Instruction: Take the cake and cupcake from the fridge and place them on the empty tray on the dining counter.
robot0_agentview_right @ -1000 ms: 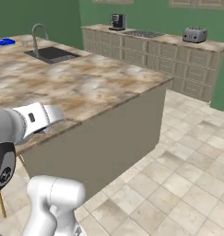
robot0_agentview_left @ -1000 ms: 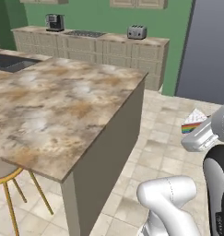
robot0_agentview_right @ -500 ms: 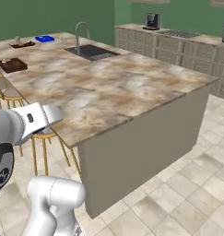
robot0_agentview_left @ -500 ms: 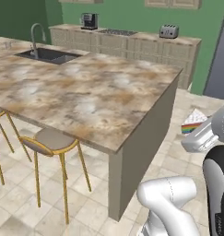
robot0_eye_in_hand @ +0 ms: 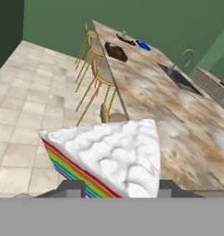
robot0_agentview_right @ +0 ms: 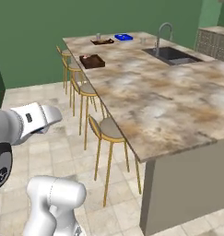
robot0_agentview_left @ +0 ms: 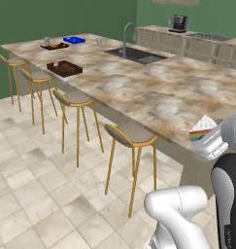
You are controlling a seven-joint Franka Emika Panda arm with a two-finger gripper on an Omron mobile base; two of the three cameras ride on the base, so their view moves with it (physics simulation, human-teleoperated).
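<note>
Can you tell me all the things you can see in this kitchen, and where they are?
dining counter: one, beige-brown marbled, long island
sink: one, dark, set in the counter, grey tap at its stool-side edge
tray: one, dark brown, counter's stool-side edge; something small and pink on it
second tray: one, dark, counter's far end
blue dish: one, beside that far tray
stools: four, gold legs, along the counter
coffee machine: one, dark, back counter
cake: one slice, rainbow layers, white top, between the tool's fingers
tool: one, dark tips, shut on the cake
</note>
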